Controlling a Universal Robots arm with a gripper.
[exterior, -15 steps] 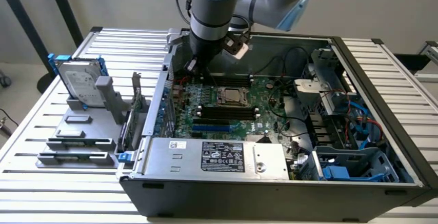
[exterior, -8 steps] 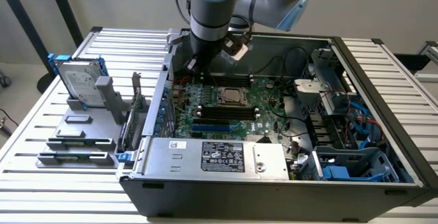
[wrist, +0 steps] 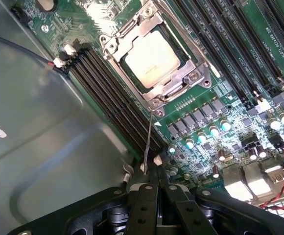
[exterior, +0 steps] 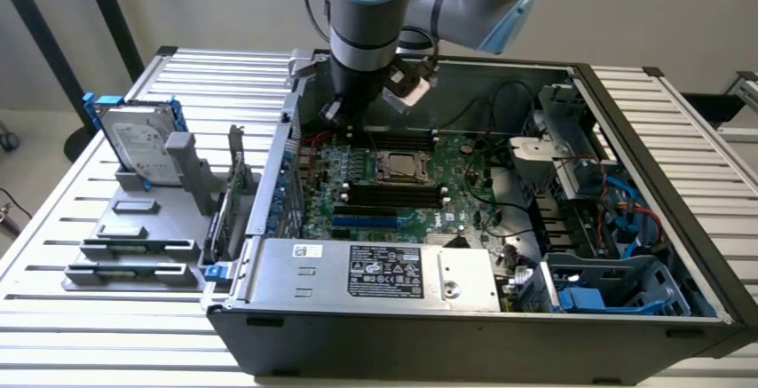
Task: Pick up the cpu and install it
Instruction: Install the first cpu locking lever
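**OPERATOR:** Report tool state.

**TECHNICIAN:** The black two-fingered gripper is clenched, finger against finger. It hangs above the board, short of the bright steel socket frame.

**OPERATOR:** Nearest item to the tool?

**TECHNICIAN:** A thin steel wire lever. It runs from a corner of the socket frame up toward the fingertips. Its free end lies just beside them; contact cannot be confirmed.

**OPERATOR:** Locate the task part.

**TECHNICIAN:** The small flat square cpu, with a dull silver metal top, lies flat inside the socket frame, enclosed on all four sides.

**OPERATOR:** Surroundings?

**TECHNICIAN:** Long black memory slots lie in parallel rows just beside the socket frame, on two opposite sides. The green printed motherboard carries the socket frame within the grey steel computer case. Well apart from the socket frame, outside the case toward the exterior view's left, a large silver hard drive in a blue bracket stands on edge.
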